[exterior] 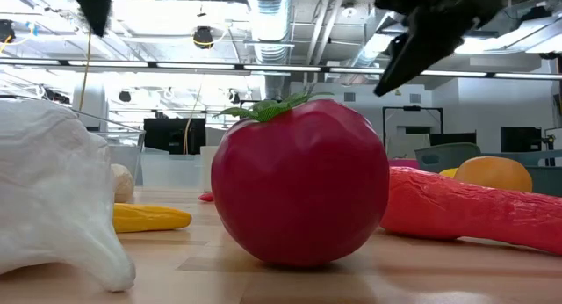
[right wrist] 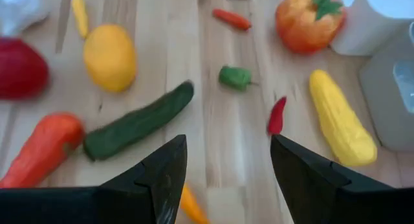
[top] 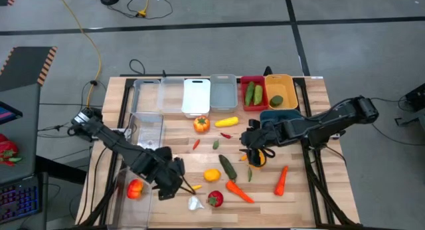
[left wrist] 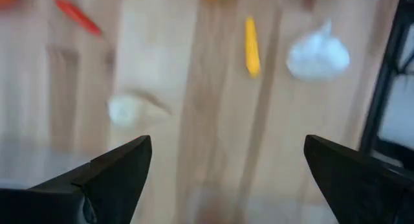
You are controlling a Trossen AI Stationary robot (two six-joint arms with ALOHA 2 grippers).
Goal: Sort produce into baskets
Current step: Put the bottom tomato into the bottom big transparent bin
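Note:
Toy produce lies loose on the wooden table: an orange tomato (top: 201, 123), a yellow squash (top: 226, 121), a cucumber (top: 228, 167), a lemon (top: 211, 175), two carrots (top: 239, 190) (top: 281, 180), a red tomato (top: 214, 199), white garlic (top: 194, 203) and small chilies. Baskets stand in a row along the far edge, among them white (top: 196, 97), red (top: 253, 94) and orange-yellow (top: 280, 92). My left gripper (top: 174, 183) hangs open above the table near the yellow chili (left wrist: 251, 46). My right gripper (top: 251, 150) hovers open above the table beside the cucumber (right wrist: 139, 123), nothing between its fingers.
A clear basket (top: 143, 183) at the near left holds an orange-red tomato (top: 135, 188). The red basket holds green cucumbers, the orange-yellow one a green piece. A teal basket (top: 277, 115) sits partly under my right arm. A small orange piece (top: 257, 160) lies below my right gripper.

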